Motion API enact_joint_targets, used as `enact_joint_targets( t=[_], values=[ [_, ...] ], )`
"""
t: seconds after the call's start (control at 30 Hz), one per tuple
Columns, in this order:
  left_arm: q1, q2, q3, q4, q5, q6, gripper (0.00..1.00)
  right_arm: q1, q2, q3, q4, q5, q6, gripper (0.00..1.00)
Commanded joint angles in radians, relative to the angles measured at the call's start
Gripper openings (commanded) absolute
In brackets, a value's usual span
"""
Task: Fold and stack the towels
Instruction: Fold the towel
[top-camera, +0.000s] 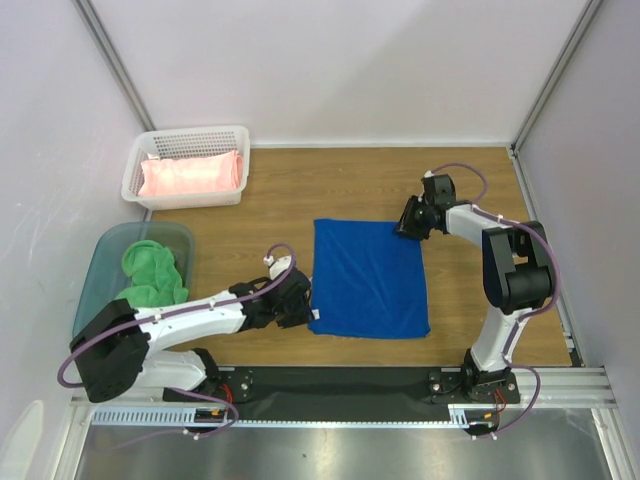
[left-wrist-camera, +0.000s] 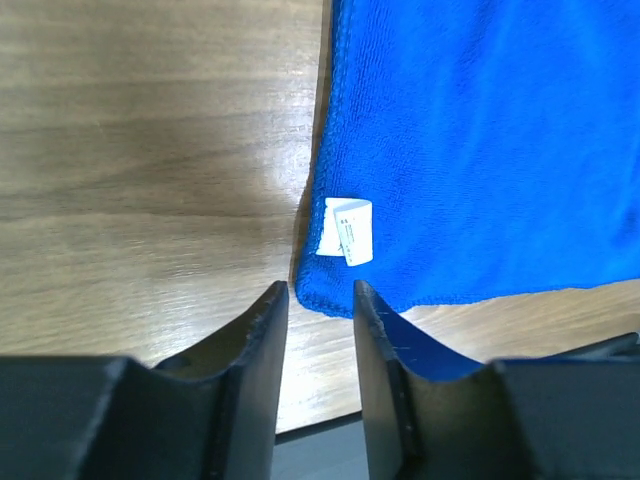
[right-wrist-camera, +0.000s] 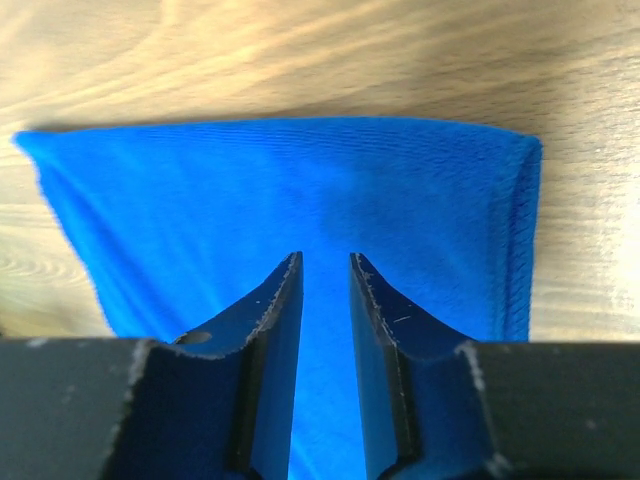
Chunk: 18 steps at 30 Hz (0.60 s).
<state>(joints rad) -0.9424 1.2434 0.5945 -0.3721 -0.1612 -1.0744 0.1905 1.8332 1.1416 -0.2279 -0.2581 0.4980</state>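
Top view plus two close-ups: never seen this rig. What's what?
Two robot arms with two-finger grippers, bolted at the near edge of the table. The top view looks down; the close-ups are wrist cameras. A blue towel lies flat. The left gripper stands open at its near left corner; the right gripper sits over the far right corner, grip unclear. A pink towel fills a basket; a green towel lies in a tub.
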Motion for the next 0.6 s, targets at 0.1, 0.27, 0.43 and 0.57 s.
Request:
enact_joint_targets(
  t=[0.1, 0.27, 0.43, 0.57],
  values=[
    [-0.047, 0.086, 0.025, 0.033, -0.038, -0.030, 0.33, -0.008, 0.035, 0.026, 0.062, 0.034, -0.019, 0.30],
    [-0.078, 0.165, 0.099, -0.089, -0.101, -0.019, 0.27, -0.016, 0.060, 0.024, 0.064, 0.095, -0.036, 0.28],
    [-0.119, 0.278, 0.185, -0.221, -0.143, -0.016, 0.20, -0.051, 0.080, 0.024, 0.073, 0.122, -0.030, 0.27],
    [-0.144, 0.289, 0.214, -0.261, -0.155, -0.003, 0.18, -0.069, 0.069, 0.021, 0.078, 0.134, -0.033, 0.27]
  ],
)
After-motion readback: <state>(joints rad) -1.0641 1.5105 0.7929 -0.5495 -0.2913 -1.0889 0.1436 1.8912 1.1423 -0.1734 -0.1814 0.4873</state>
